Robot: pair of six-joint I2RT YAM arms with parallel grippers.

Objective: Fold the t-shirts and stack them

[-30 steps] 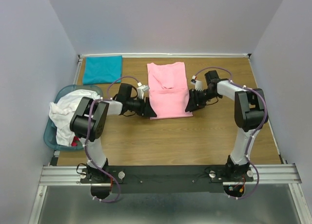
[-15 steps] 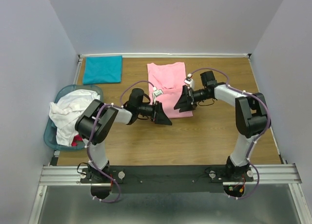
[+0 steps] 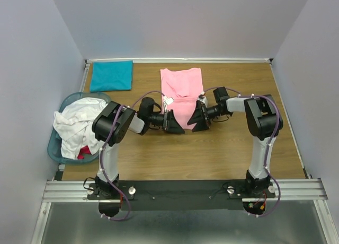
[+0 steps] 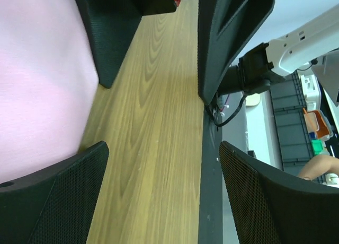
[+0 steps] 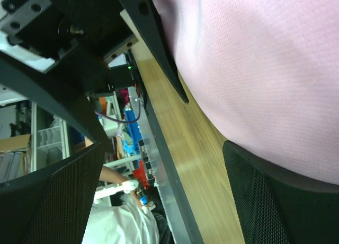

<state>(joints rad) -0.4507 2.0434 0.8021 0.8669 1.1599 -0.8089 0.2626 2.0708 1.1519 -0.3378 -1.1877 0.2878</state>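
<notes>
flat shirt (image 3: 181, 93): table (image 3: 212, 148) centre-back | folded shirt (image 3: 111, 76): back-left corner | basket (image 3: 52, 146): left edge, heaped shirts (image 3: 74, 122) inside

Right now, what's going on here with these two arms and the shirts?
Two robot arms are working on folding t-shirts. The left gripper and the right gripper both hang open, facing each other at the near edge of the pink t-shirt. It lies on the wooden table and looks partly folded; neither gripper holds it. A teal t-shirt lies folded flat at the far left corner. White t-shirts sit heaped in the blue basket on the left, not yet folded.
</notes>
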